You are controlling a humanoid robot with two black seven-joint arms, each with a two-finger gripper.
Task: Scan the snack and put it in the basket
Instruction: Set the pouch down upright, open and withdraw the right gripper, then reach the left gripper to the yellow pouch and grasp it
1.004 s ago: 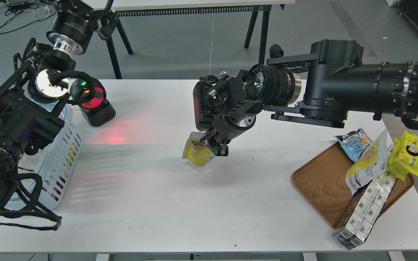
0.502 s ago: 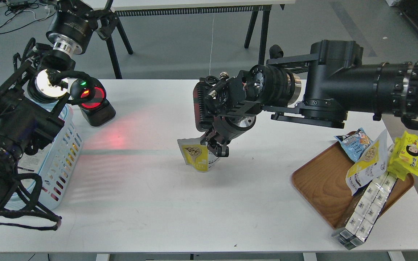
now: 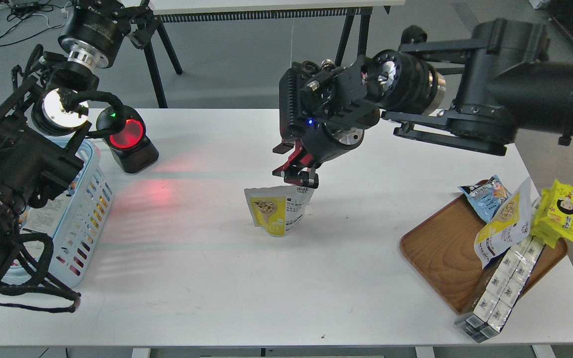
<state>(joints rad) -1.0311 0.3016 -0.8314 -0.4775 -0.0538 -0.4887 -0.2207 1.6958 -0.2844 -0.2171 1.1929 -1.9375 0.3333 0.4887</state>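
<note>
With the right claw (image 3: 296, 171) spread open just above it, the snack (image 3: 279, 210) standing mid-worktop (image 3: 286, 278) has just been let go; its barcode should be turned left toward the scanner (image 3: 126, 141); left claw state can't be told

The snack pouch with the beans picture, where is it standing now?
In the head view the snack pouch stands upright near the middle of the white table, just below the right gripper.

Two matte-black robot arms, thick cylindrical links, polished silver joint rings, loose black cables on the left arm (image 3: 23, 164), ribbed housing, blue indicator light, red-tipped fingers on the right gripper (image 3: 296, 175)
</note>
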